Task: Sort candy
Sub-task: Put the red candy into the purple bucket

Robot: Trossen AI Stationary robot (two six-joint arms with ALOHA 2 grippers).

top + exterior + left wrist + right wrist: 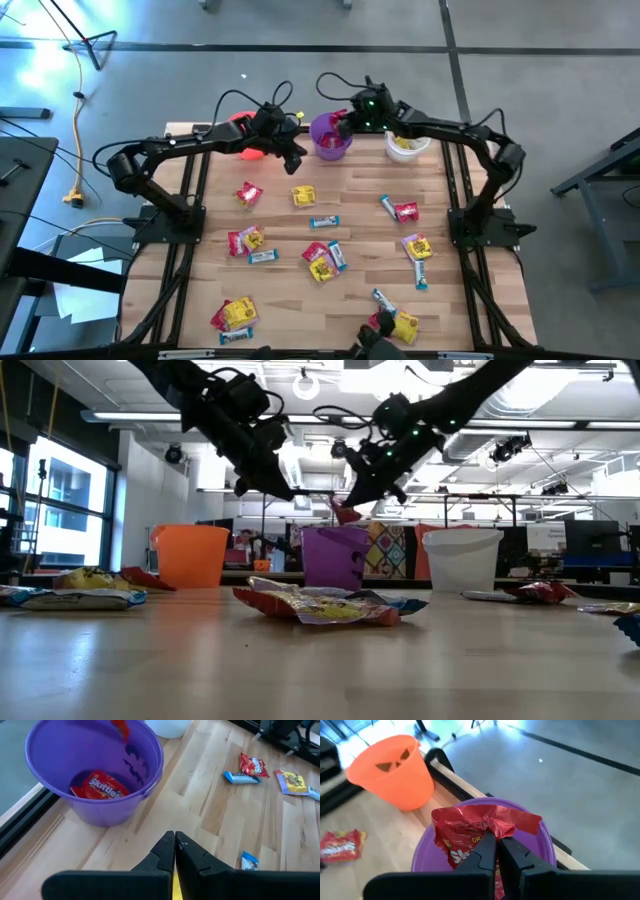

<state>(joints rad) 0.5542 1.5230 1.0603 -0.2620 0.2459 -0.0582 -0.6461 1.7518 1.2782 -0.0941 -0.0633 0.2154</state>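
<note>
My right gripper (496,840) is shut on a red candy packet (470,832) and hangs over the purple cup (330,138) at the table's far edge. Another red packet (100,787) lies on this cup's bottom. My left gripper (175,842) is shut and hovers just left of and nearer than the purple cup, between it and the orange cup (245,135). A thin yellow strip (175,887) shows between its fingers. Several candy packets (320,262) lie loose on the wooden table. My left gripper holds nothing; beyond it is a yellow packet, of which only a thin strip (175,890) shows between the two fingers; the fingers hide the rest. It lies on the table. My right gripper pinches the red packet's crumpled upper edge (492,826) between its two fingers, slanting down from the right. The packet hangs below the fingers, clear of the table, its lower end (347,514) just above the purple cup's rim.
A white cup (407,146) with yellow candy stands right of the purple one. The three cups line the far edge. Loose candy is spread over the middle and near part of the table (360,215), with blue bars (241,778) among it.
</note>
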